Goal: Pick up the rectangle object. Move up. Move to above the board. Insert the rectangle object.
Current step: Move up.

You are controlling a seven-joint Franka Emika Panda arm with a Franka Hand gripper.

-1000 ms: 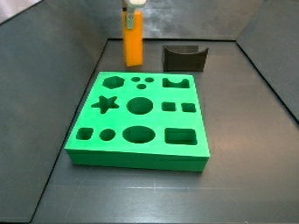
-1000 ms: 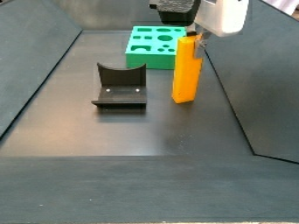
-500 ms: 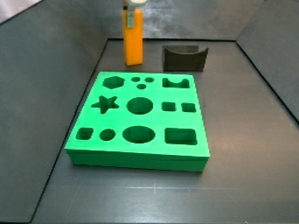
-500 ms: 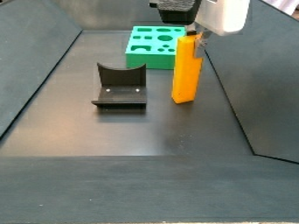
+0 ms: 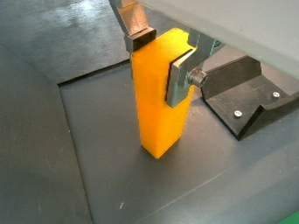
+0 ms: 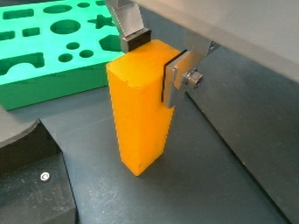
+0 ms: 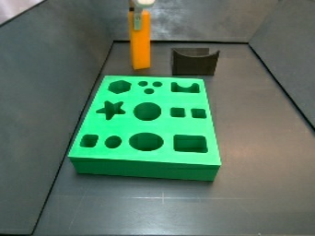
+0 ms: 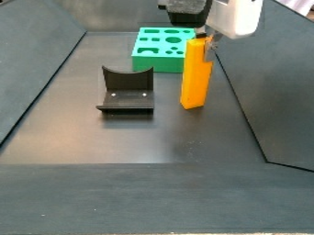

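The rectangle object (image 7: 142, 48), a tall orange block, stands upright on the dark floor behind the board's far left corner. It shows in both side views (image 8: 196, 78) and both wrist views (image 5: 158, 105) (image 6: 140, 114). My gripper (image 5: 162, 57) (image 6: 158, 57) comes down from above and is shut on the block's top end, one silver finger plate (image 6: 177, 74) flat on its side and the dark pad (image 6: 138, 39) on the opposite side. The gripper (image 7: 142, 11) (image 8: 203, 37) is close to the green board (image 7: 145, 168) (image 8: 153, 66) (image 6: 52, 87), whose shaped holes are all empty.
The dark fixture (image 7: 194, 61) (image 8: 125, 90) (image 5: 246, 87) (image 6: 30, 175) stands on the floor beside the block, a short gap away. Grey walls slope up around the floor on the left, right and back.
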